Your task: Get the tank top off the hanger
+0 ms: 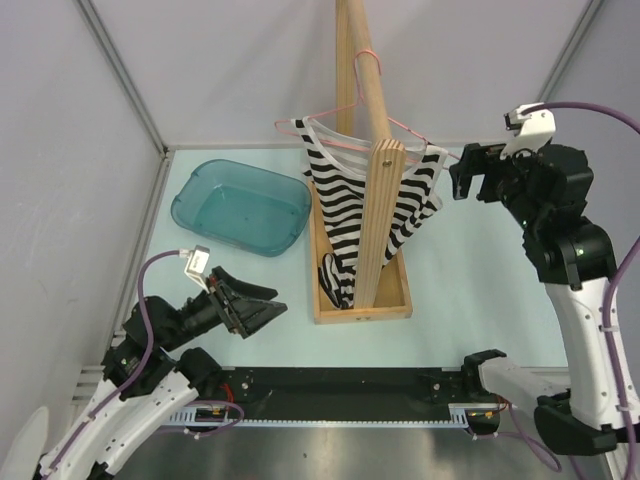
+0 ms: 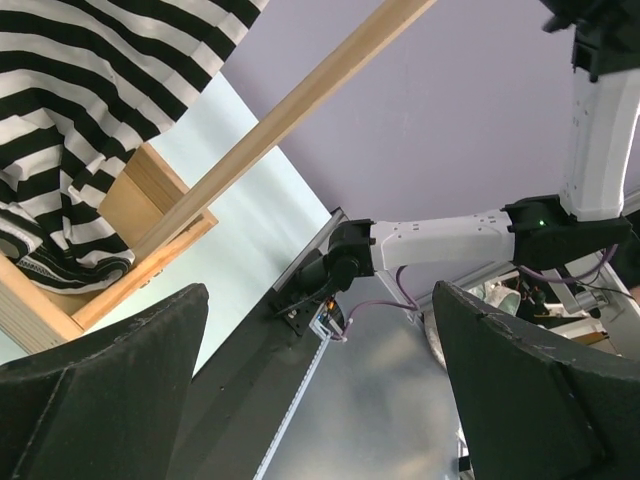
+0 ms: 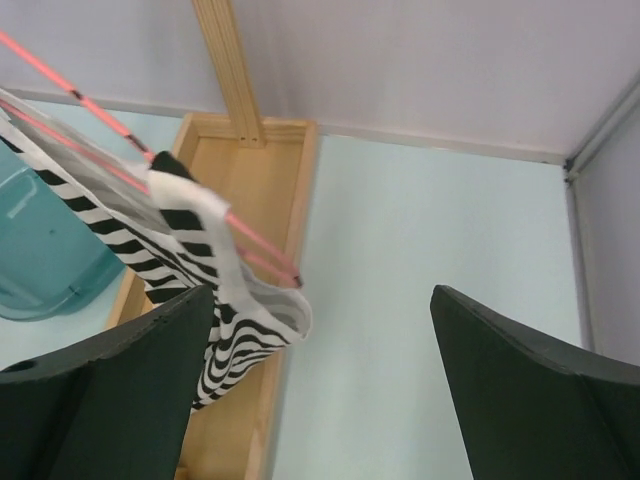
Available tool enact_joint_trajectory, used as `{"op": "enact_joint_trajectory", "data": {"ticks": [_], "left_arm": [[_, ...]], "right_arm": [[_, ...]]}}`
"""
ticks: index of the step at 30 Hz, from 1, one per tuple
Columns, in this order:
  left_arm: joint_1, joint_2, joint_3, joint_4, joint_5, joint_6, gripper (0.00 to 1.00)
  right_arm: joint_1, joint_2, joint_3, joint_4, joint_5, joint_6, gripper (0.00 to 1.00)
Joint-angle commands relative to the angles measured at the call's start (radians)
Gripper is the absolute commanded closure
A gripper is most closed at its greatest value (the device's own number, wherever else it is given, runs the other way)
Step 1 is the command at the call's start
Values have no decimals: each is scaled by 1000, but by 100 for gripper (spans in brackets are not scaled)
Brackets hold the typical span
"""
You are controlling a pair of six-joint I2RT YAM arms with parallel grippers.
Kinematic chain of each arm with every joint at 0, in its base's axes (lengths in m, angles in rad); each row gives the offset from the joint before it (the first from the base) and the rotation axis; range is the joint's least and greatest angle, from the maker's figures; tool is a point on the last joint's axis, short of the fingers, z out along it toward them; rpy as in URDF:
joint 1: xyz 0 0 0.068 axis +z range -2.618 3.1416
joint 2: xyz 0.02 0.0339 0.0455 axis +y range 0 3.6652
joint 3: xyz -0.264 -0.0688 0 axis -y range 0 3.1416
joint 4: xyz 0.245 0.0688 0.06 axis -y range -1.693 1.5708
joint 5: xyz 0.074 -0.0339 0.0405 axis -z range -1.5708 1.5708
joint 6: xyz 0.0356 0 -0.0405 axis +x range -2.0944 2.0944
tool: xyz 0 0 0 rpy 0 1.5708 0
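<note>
The black-and-white striped tank top (image 1: 340,195) hangs on the pink wire hanger (image 1: 336,106), whose hook sits over the wooden rod (image 1: 372,95). My right gripper (image 1: 468,172) is open, level with the hanger's right end and just right of it. In the right wrist view the hanger's end (image 3: 262,258) and the tank top's white-edged strap (image 3: 215,235) lie by the left finger (image 3: 110,390) of that gripper (image 3: 320,385), apart from it. My left gripper (image 1: 262,306) is open, well above the table at the front left, with nothing between its fingers. Its wrist view shows the tank top (image 2: 80,120) at upper left of the gripper (image 2: 320,400).
A wooden stand with a post (image 1: 378,225) rises from a shallow wooden tray (image 1: 395,300); the tank top's hem pools in it. A teal plastic bin (image 1: 240,207) sits left of the stand. Grey walls close in the back and both sides.
</note>
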Motion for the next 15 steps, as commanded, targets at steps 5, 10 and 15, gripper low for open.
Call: {"op": "enact_joint_trajectory", "data": {"ticks": [5, 10, 15], "left_arm": [[2, 49, 66, -21, 52, 34, 1], [4, 70, 82, -21, 74, 34, 1], [2, 67, 96, -26, 85, 31, 0]], "right_arm": [[-289, 24, -86, 235, -735, -33, 10], [-297, 30, -141, 345, -807, -4, 23], [-297, 79, -144, 419, -884, 7, 30]]}}
